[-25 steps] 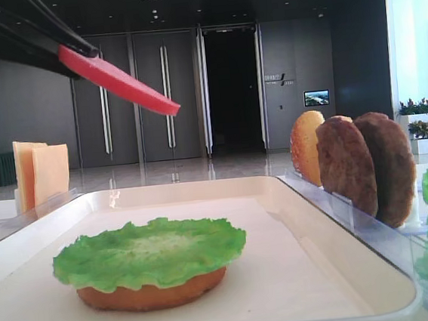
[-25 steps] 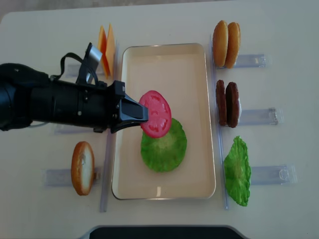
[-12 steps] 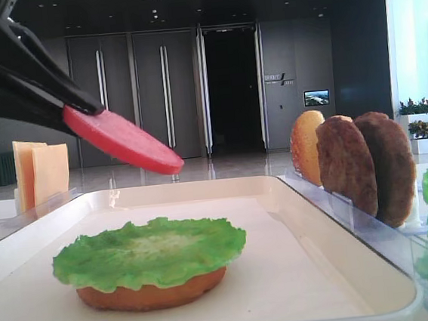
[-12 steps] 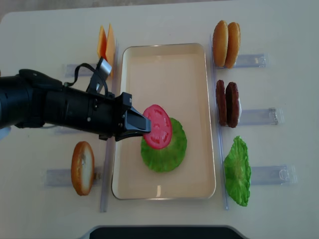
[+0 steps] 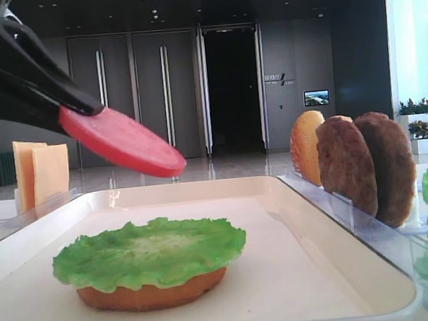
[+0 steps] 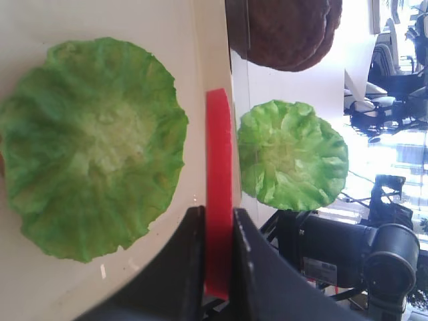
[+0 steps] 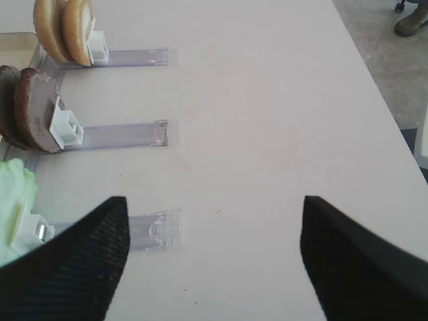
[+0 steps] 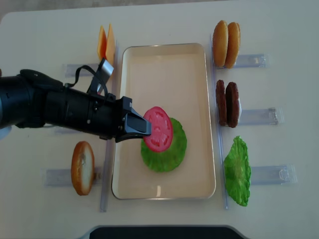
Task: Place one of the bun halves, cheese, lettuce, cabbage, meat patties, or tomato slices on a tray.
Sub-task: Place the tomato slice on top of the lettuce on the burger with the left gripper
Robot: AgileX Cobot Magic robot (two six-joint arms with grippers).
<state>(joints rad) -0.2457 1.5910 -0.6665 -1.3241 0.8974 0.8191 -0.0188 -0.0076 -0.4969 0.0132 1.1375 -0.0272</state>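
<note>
My left gripper point(image 8: 145, 127) is shut on a red tomato slice point(image 8: 158, 128), holding it by its edge; the slice tilts down to the right point(image 5: 121, 139). It hangs above the green lettuce point(image 8: 169, 152), which lies on a flat bun half point(image 5: 151, 294) in the cream tray point(image 8: 164, 74). In the left wrist view the slice point(image 6: 219, 194) stands edge-on between the black fingers point(image 6: 190, 261), just right of the lettuce point(image 6: 93, 140). My right gripper point(image 7: 214, 210) stands open over bare table with nothing between its fingers.
Racks to the tray's right hold two bun halves point(image 8: 226, 37), two meat patties point(image 8: 227, 103) and another lettuce leaf point(image 8: 237, 171). On the left stand cheese slices point(image 8: 105, 44) and a bun half point(image 8: 82, 168). Clear plastic rails point(image 8: 107, 174) flank the tray.
My left gripper has carried the tomato slice down and slightly toward the tray's near end, so it now hangs more squarely over the lettuce. The grip is unchanged.
</note>
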